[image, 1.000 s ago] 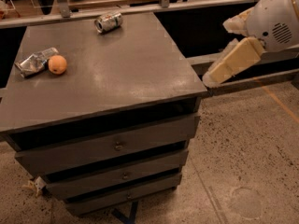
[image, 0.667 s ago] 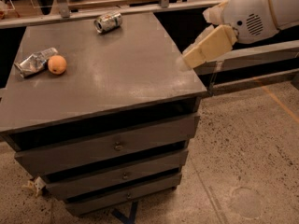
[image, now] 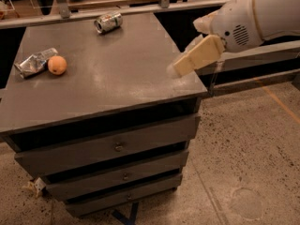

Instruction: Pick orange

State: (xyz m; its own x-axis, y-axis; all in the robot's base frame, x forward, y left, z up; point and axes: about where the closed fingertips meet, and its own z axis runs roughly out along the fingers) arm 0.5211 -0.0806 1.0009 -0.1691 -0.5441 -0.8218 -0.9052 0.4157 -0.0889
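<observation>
The orange (image: 57, 65) is a small round fruit lying on the left side of the grey cabinet top (image: 112, 74), touching a crumpled silver foil bag (image: 35, 62) on its left. My gripper (image: 180, 65) hangs from the white arm at the upper right, over the right edge of the cabinet top. It is far to the right of the orange and holds nothing that I can see.
A silver-green drink can (image: 108, 22) lies on its side at the back of the cabinet top. The cabinet has three drawers (image: 117, 146) below. A railing and dark shelf run behind and to the right. Speckled floor lies in front.
The arm has swung left, bringing my gripper from beyond the cabinet's right edge to over its right side. The orange, bag and can have not moved.
</observation>
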